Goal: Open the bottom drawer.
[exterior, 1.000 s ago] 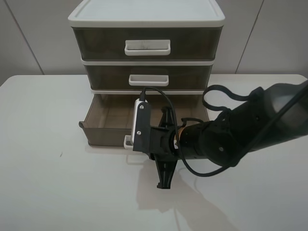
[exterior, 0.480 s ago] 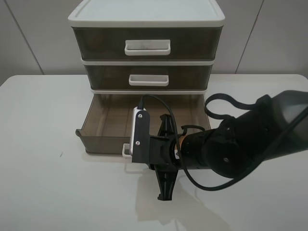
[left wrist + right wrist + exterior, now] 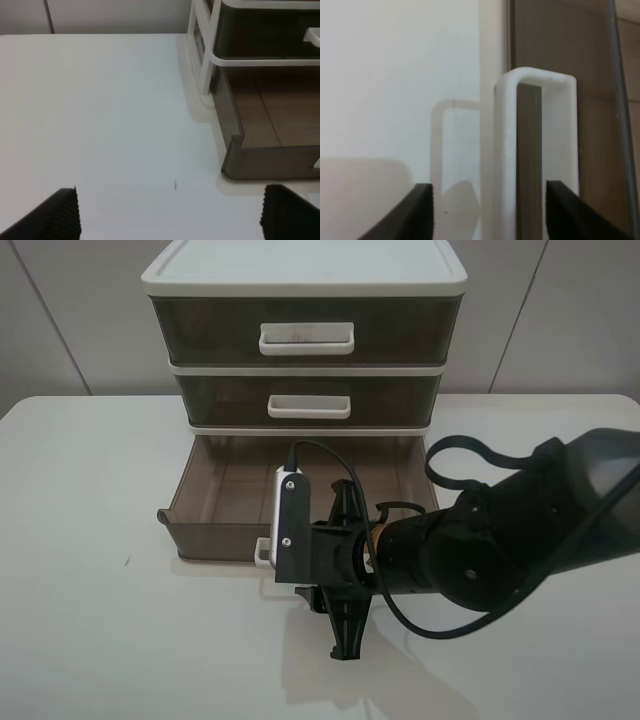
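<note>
Bottom drawer (image 3: 215, 510) standing pulled out toward near edge of bench (image 3: 100, 620), right gripper (image 3: 492, 210) spread astride white loop handle (image 3: 535, 150), not pinching, left gripper (image 3: 170, 215) spread wide above bench.

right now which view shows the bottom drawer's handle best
The right wrist view: the white handle fills the frame, its loop standing between the right gripper's open fingers. The exterior high view shows only one end of it; the arm covers the rest. The left wrist view shows the bottom drawer's corner, hardly any handle.
</note>
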You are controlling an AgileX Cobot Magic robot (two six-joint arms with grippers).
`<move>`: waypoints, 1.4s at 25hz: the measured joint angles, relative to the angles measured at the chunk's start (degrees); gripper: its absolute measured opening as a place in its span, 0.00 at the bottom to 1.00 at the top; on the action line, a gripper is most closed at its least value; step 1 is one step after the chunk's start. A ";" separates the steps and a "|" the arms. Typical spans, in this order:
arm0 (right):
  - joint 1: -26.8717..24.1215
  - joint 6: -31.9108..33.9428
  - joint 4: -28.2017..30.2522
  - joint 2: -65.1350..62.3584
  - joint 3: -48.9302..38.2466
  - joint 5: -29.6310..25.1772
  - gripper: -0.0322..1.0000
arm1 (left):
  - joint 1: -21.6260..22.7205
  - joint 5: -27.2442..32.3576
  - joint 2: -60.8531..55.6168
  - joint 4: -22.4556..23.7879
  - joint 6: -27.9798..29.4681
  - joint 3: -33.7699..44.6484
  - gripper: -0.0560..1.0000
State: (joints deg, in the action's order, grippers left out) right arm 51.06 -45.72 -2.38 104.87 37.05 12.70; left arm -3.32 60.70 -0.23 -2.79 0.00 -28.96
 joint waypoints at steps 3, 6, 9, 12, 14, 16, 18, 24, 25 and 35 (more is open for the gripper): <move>0.00 -0.05 0.77 -0.14 0.00 -0.24 0.57 | 0.00 0.00 0.00 0.00 0.00 0.00 0.76; 0.00 -0.05 0.93 -1.53 -0.05 -1.51 0.60 | 0.00 0.00 0.00 0.00 0.00 0.00 0.76; 0.00 -0.05 0.82 -5.64 -0.11 -5.26 0.61 | 0.00 0.00 0.00 0.00 0.00 0.00 0.76; 0.00 0.01 -1.67 -11.64 -0.16 -10.95 0.64 | 0.00 0.00 0.00 0.00 0.00 0.00 0.76; 0.00 0.01 -4.76 -16.49 -0.16 -14.81 0.69 | 0.00 0.00 0.00 0.00 0.00 0.00 0.76; 0.00 0.46 -7.82 -21.99 -0.01 -17.97 0.71 | 0.00 0.00 0.00 0.00 0.00 0.00 0.76; -1.24 1.64 -11.55 -26.31 0.22 -19.69 0.73 | 0.00 0.00 0.00 0.00 0.00 0.00 0.76; -20.26 14.25 -17.26 -36.53 0.42 -29.09 0.73 | 0.00 0.00 0.00 0.00 0.00 0.00 0.76; -23.46 16.09 -16.50 -38.47 0.42 -31.16 0.73 | 0.00 0.00 0.00 0.00 0.00 0.00 0.76; -49.31 34.19 -5.11 -66.98 0.42 -48.24 0.73 | 0.00 0.00 0.00 0.00 0.00 0.00 0.76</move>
State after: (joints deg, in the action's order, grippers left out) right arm 1.75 -11.53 -7.49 37.89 37.47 -35.54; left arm -3.32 60.70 -0.23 -2.79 0.00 -28.96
